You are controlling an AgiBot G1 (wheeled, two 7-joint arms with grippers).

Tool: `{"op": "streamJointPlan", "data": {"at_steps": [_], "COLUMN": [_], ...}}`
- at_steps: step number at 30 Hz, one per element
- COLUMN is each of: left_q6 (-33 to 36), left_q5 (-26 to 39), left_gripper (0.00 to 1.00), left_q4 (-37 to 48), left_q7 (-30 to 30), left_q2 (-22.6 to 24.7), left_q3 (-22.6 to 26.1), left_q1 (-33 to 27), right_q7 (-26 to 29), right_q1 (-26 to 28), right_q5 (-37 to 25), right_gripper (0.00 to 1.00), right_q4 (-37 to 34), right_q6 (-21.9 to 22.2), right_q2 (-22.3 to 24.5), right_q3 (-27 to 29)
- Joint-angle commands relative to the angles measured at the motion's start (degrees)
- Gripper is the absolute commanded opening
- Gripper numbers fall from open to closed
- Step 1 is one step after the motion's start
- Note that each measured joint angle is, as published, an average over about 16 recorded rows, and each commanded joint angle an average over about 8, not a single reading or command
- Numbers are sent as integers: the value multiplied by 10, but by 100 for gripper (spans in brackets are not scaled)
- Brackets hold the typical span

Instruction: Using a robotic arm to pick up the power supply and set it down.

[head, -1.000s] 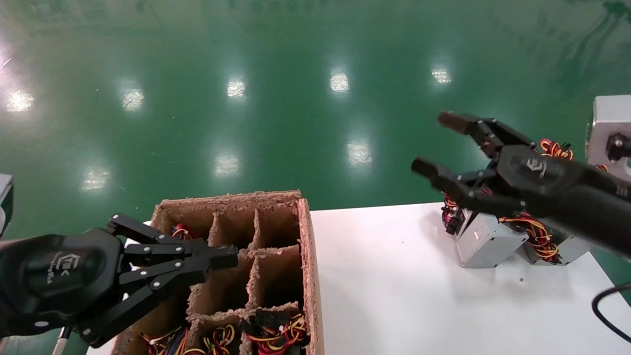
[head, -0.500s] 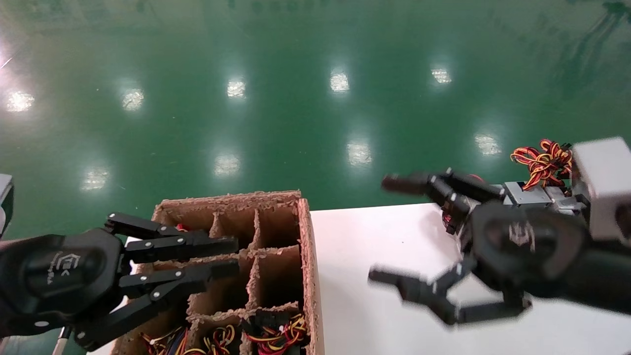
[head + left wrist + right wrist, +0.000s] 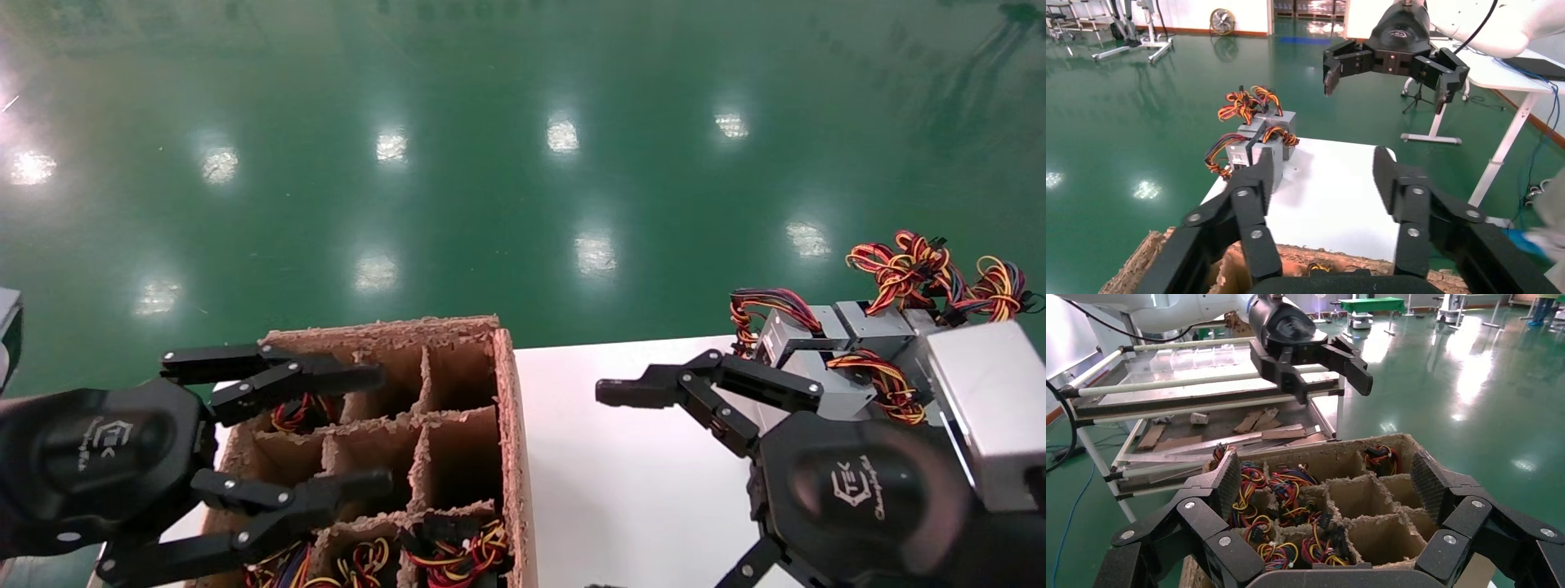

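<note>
Across the lower right of the head view: flat white table. Hard against its left edge: brown pulp-cardboard crate split into cells, several stuffed with coloured wire.

Over the table's near right: glossy white robotic arm with silver wrist block, ending in the black claw right gripper. Spread wide, grasping nothing, pointed across toward the crate. Well short of the target and turned away from it.

Above the crate: the other black claw, the left gripper. Partly open and likewise empty.

At the table's far right rear: small silver-grey metal-box power supply, one of a tight cluster, touching its neighbours, with a bundle of red, yellow, orange and black wires draped over it.

Handling, as a judgement: probably dense and heavy for its bulk, rigid, smooth-sided and so liable to slip. Best taken across two flat opposite walls of the casing, squarely, near the middle. Not by the wires: limp, springy, likely to snag on the next unit or swing when lifted. Worth lifting straight up to clear the neighbours.

Against half a second earlier: right gripper drawn lower and nearer the head camera, masking less of the cluster, so more of it now exposed. Left claw opened from a narrow gap to a partial spread; a second ago, all but closed.
</note>
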Motion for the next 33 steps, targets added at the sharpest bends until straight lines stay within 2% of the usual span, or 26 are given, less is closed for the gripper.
{"op": "streamJointPlan", "data": {"at_steps": [1,33], "left_q6": [0,0], "left_q5": [0,0], "left_gripper": [100,100], "left_q4": [0,0], "left_q7": [0,0], "left_q2": [0,0], "left_q3": [0,0], "left_q1": [0,0], "right_q7": [-2,-11], "right_q1": [1,8], "right_q5": [1,10], "right_gripper": [100,100], "right_q4": [-5,-31], "right_q6": [0,2], "right_q2": [-1,-5], "right_q3": [-1,-10]}}
